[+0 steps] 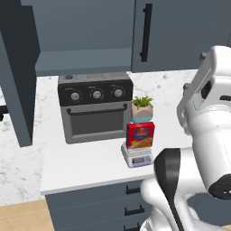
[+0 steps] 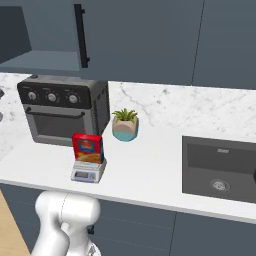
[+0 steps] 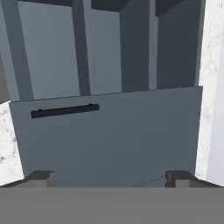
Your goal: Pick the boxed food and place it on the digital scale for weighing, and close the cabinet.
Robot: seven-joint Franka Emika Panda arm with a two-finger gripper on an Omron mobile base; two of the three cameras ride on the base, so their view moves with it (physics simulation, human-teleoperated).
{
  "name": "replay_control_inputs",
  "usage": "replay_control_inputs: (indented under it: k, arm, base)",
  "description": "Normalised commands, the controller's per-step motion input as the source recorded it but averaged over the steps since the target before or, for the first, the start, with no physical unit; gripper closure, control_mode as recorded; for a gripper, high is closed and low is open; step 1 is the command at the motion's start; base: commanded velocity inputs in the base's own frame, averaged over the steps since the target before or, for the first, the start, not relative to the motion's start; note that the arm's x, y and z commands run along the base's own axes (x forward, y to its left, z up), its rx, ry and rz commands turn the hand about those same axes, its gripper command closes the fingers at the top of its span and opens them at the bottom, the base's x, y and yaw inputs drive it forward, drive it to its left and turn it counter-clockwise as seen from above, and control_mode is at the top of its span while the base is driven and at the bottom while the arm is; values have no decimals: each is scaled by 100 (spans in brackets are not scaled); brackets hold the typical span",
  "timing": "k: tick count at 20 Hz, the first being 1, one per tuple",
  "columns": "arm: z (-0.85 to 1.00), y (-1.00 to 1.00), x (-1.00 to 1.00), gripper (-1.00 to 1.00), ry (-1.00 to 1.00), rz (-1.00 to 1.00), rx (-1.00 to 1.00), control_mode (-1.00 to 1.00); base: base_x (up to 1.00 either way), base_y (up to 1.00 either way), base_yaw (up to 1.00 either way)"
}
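while gripper (image 3: 109, 177) gapes (wide), cabinet (image 3: 122, 140) door just ahead

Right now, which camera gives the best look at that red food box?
The left base view shows the boxed food best: it stands upright on the digital scale, close and unblocked, beside the oven. The right base view shows the same box on the scale, about the same size. The hand view faces the cabinet instead.

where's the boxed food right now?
The boxed food stands upright on the digital scale, near the counter's front edge, just right of the toaster oven and in front of the potted plant.
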Motion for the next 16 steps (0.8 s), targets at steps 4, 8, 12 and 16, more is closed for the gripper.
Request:
replay_control_inputs:
  k: [4, 8, 12, 16]
  arm:
    - [-25, 92, -51, -100, -10, 0, 5, -100]
    - [-37, 100, -61, -100, -20, -2, 1, -100]
    - [-3, 100, -97, -100, -8, -2, 2, -100]
    - [-1, 100, -64, -100, -2, -8, 0, -100]
  base:
    - [0, 0, 0]
    - [0, 0, 0]
    - [0, 0, 0]
    - [0, 0, 0]
